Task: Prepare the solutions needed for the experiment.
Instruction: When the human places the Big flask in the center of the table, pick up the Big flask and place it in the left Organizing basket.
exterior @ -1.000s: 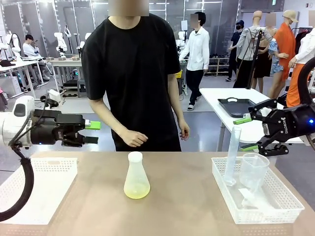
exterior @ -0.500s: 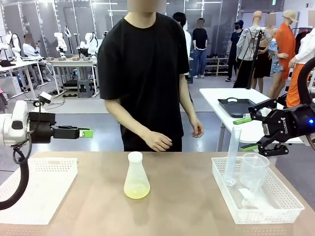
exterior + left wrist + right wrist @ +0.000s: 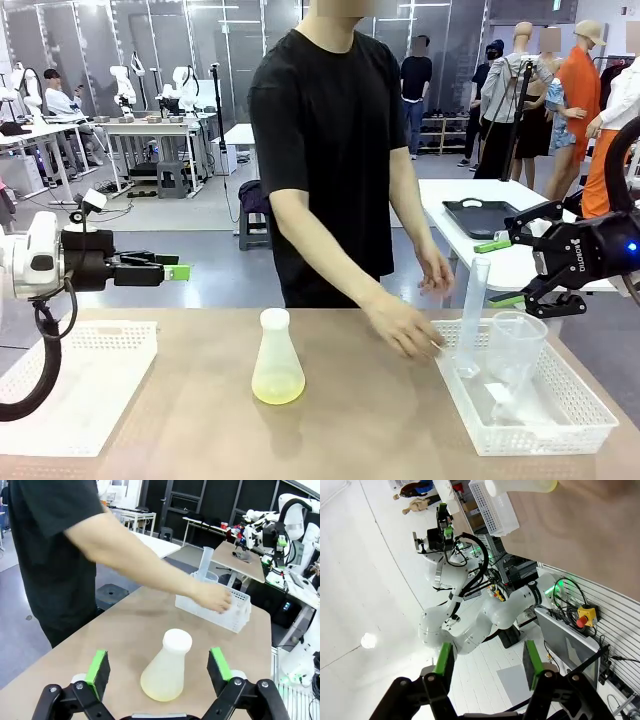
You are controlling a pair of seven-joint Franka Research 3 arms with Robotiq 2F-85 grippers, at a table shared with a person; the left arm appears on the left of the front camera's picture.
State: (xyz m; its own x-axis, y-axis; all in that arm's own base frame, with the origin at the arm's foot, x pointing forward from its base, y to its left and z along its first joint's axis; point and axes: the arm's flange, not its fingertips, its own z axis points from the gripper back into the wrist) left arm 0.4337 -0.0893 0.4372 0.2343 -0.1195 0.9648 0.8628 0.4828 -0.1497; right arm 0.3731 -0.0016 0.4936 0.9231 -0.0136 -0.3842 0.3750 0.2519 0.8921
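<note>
In frosted conical flask — shallow solutions

White arms, looped black cable, black left end effector and right end effector with green pads.

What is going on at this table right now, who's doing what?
A person across the table has a hand at the edge of the white basket on the robot's right, next to the tall cylinder and beaker standing in it. A capped flask holding a shallow layer of yellow-green solution stands in the middle, untouched. The left gripper faces the flask with fingers open. The right gripper hovers open above the basket, holding nothing.
</note>
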